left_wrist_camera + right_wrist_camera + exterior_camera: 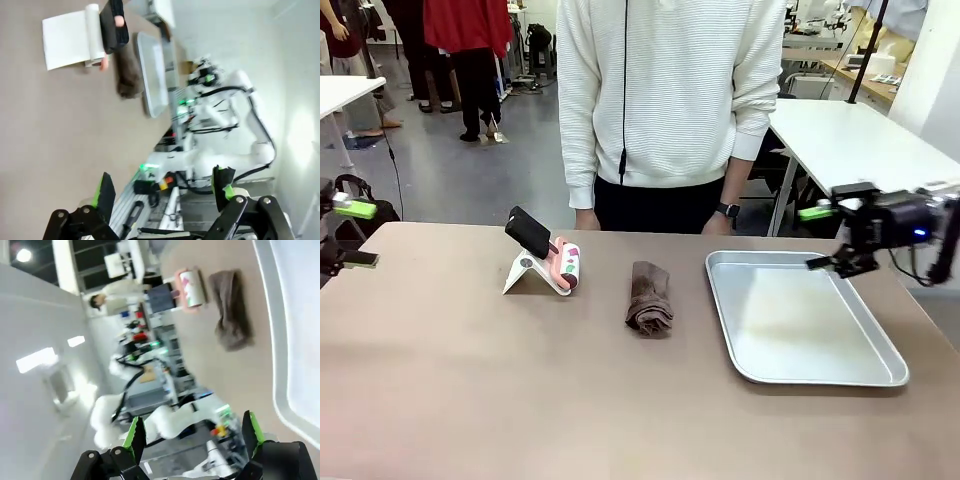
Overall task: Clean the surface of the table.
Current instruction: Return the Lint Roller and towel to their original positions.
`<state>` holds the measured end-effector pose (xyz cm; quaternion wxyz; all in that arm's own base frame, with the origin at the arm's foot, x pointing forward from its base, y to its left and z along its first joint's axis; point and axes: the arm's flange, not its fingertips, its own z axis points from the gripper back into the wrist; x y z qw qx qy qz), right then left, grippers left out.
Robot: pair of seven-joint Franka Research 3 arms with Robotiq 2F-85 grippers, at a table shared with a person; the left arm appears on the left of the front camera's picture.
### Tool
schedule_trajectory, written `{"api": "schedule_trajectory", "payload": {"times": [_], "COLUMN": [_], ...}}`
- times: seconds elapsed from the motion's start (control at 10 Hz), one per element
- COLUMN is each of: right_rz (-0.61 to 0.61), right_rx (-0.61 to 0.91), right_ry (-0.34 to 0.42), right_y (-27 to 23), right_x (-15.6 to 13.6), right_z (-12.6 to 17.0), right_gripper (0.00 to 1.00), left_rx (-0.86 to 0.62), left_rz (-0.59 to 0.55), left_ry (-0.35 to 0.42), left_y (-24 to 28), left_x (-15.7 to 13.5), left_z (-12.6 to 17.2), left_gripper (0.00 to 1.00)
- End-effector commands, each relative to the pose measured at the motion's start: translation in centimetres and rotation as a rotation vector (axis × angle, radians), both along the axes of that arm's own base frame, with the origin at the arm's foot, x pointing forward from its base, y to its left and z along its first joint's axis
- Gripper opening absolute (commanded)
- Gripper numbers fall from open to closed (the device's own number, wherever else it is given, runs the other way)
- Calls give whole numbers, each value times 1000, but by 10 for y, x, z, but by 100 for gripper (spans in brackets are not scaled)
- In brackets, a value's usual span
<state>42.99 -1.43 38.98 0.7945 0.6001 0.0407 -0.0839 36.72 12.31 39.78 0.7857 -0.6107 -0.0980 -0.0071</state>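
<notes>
The brownish-taupe table (470, 390) spans the front view. A crumpled brown cloth (650, 298) lies near its middle, also seen as cloth (129, 75) and cloth (231, 315) in the wrist views. My left gripper (358, 233) hovers at the table's far left edge, open and holding nothing; its own view shows the left gripper (164, 190) with fingers spread above the table (50, 130). My right gripper (817, 238) hangs open over the tray's far right corner. In its own view the right gripper (194, 432) is empty.
A shallow silver tray (820, 372) lies right of the cloth. Left of the cloth, a white stand (525, 272) props a black phone (528, 232), with a pink patterned roll (567, 265) against it. A person in a white sweater (670, 90) stands at the far edge.
</notes>
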Motion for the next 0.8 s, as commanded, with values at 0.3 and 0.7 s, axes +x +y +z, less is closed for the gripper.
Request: {"api": "schedule_trajectory", "payload": {"times": [0.3, 0.7], "right_rz": [-268, -155], "right_rx": [132, 89], "right_ry": [-13, 58], "right_y": [-47, -56], "right_x": [-23, -22], "right_z": [-30, -24], "right_gripper": [100, 100], "left_rx": [-277, -215], "left_rz": [67, 81], "left_ry": [51, 28], "left_y": [49, 38], "left_x": [34, 14], "left_z": [-45, -37], "left_gripper": [100, 100]}}
